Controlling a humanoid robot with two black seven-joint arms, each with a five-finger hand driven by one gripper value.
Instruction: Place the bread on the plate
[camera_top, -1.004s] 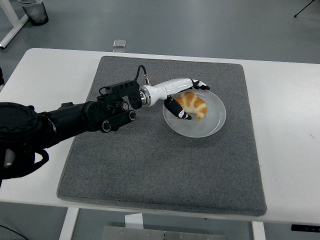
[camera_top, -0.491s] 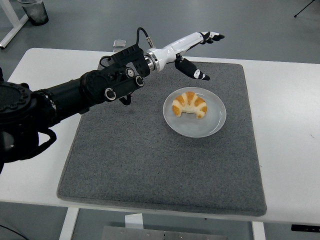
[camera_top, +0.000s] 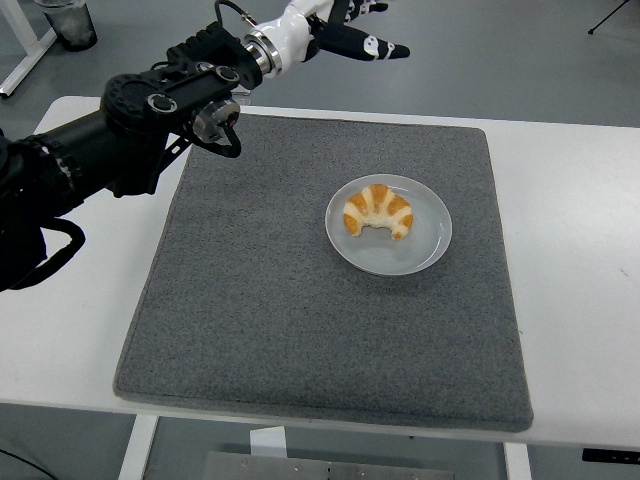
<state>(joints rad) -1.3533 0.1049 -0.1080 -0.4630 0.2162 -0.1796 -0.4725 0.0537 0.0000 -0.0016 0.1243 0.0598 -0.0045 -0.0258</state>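
Observation:
A golden croissant (camera_top: 379, 211) lies on a round grey plate (camera_top: 425, 253) in the middle right of a dark grey mat (camera_top: 300, 320). My left hand (camera_top: 352, 32) is raised high at the picture's top, far above and behind the plate, with fingers spread and holding nothing. Its fingertips run partly out of the top edge. The black left arm (camera_top: 130, 120) comes in from the left edge. The right arm is out of view.
The mat lies on a white table (camera_top: 580, 250). A dark bin (camera_top: 68, 22) stands on the floor at the top left. A small grey object (camera_top: 239, 88) lies on the floor behind the table's far edge.
My left hand has let go of the croissant, which stays on the plate. The hand rose and moved back and left, from the plate to the picture's top.

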